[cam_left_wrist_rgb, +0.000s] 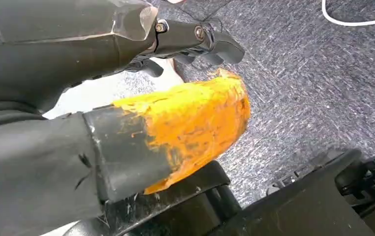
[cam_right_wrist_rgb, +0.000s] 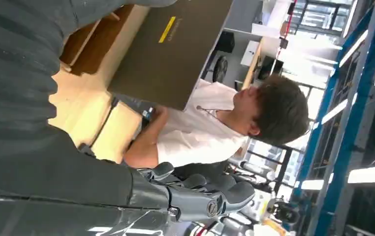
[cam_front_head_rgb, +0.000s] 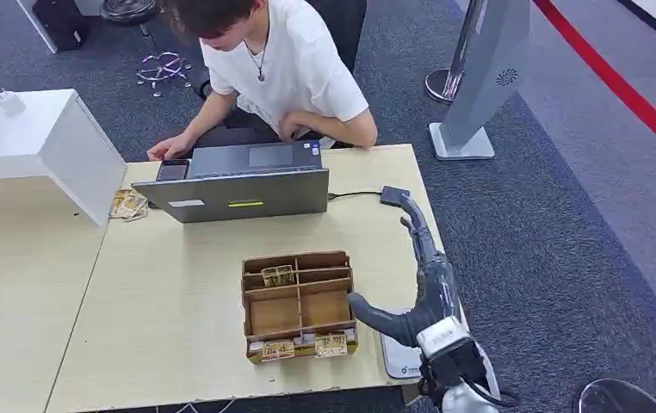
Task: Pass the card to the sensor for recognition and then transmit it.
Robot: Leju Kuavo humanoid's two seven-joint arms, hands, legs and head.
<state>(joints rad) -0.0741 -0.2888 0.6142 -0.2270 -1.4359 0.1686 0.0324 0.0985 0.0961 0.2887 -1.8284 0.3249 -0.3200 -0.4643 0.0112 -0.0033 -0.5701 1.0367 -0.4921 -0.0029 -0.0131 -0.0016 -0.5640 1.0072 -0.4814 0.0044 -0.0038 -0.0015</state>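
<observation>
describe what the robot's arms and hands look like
The right arm is silver-grey with a white cuff near its base and a black cable along it. The right hand is dark grey, with rounded fingers, a round screw at one knuckle and a ribbed grey cover behind. The left hand is grey too, its thick thumb coated in worn orange.

My head view looks forward and down from high over the surface, at middling range. My left wrist view sits close behind its robot hand, facing the carpet. My right wrist view, turned sideways, looks across the surface. It shares the laptop and the seated person with the head view.
</observation>
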